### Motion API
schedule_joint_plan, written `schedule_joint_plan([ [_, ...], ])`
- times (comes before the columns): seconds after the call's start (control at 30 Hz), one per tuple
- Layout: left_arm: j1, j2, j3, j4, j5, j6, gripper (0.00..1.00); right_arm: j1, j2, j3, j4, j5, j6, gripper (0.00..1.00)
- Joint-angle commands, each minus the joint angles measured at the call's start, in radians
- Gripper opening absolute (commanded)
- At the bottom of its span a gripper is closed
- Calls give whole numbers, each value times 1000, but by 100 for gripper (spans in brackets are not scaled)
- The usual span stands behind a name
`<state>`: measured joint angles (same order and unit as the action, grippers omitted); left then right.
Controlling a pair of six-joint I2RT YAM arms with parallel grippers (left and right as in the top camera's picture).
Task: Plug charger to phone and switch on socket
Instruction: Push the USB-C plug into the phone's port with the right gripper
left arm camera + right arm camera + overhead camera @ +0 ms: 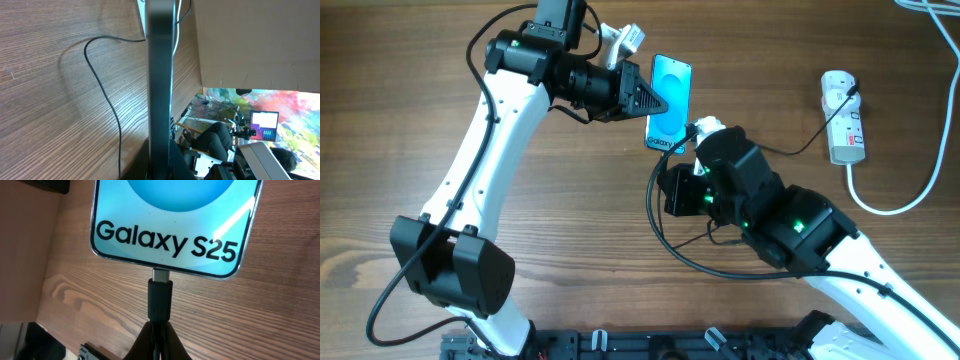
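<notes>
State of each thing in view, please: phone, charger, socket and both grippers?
phone: screen lit, held by the left gripper.
charger: connector at the phone's port, metal tip partly showing; plug in the socket.
socket: plug in; switch position too small to tell.
left gripper: shut on the phone.
right gripper: shut on the charger.

Wood-grain bench spreads wide here. Past the left hand, off to its right, a big cardboard box; beneath that, someone seated in dark clothes, a lit screen, a colourful wall.
</notes>
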<state>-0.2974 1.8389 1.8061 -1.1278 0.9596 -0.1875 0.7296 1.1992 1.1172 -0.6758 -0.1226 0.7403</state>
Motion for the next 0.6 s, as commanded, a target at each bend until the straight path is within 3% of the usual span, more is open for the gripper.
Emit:
schedule_joint_plan([
  [0.0, 0, -8, 11, -2, 47, 24, 4, -3, 21, 26, 17, 9, -8, 5],
  [0.57, 0, -8, 11, -8, 42, 76, 4, -44, 18, 86, 14, -27, -33, 5],
])
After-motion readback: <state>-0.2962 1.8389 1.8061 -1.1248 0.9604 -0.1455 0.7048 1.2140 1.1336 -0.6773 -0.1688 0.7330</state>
